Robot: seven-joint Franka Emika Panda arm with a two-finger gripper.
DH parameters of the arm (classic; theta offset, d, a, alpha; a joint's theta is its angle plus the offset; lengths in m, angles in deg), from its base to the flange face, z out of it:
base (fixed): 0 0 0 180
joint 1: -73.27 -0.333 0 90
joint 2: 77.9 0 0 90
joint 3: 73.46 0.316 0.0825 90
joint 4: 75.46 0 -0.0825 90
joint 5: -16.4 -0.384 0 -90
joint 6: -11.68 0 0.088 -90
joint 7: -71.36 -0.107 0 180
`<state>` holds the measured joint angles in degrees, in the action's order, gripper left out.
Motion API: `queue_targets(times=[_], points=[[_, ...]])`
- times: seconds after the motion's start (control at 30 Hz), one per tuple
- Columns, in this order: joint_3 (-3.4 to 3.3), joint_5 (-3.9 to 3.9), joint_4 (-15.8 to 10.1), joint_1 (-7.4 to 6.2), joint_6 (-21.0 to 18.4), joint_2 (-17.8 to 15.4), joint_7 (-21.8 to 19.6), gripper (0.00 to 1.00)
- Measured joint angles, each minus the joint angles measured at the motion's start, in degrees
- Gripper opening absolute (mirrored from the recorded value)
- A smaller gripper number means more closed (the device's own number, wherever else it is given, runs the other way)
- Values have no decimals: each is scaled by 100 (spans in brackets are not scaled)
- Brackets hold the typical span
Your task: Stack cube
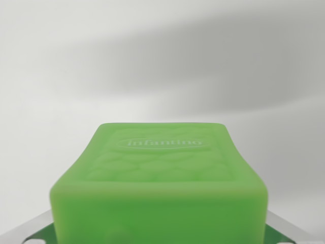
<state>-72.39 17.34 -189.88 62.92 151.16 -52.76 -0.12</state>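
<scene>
The green cube (161, 188) fills the lower middle of the wrist view, very close to the camera, so close that its near edge goes soft and blurred. It is a soft-looking, rounded block of bright translucent green. The face turned up toward the lens has a sunken panel with a raised border. Inside that panel I can read the word "infantino" set in an oval, and under it a pattern of embossed shapes, something like scales or leaves, though the blur keeps me from saying which. The front face of the cube runs down out of the bottom of the picture, so I cannot see what it sits on or whether it sits on anything.

Behind the cube is a plain white surface (162, 61), featureless apart from a broad grey shadow (213, 66) that slants across it from the wrist view's upper right toward the middle left.

At the two bottom corners, on either side of the cube, slivers of hardware (35, 235) show: pale metallic edges with dark green pieces carrying small white marks. They lie just beside the cube's lower flanks, one on the wrist view's left and one on the right. I take them for parts of the gripper, but the fingers themselves are not visible, and I cannot tell whether the gripper is clamped on the cube or standing loose around it. Whether those pieces touch the cube is also hidden.
</scene>
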Motion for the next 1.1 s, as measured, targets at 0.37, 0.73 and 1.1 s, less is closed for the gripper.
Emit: queue_targets(times=[0.37,0.73,1.1], points=[[1,0,-48,204,3,-36,518,0],[2,0,-71,409,4,-63,1043,0],[2,0,-76,600,4,-71,1541,0]])
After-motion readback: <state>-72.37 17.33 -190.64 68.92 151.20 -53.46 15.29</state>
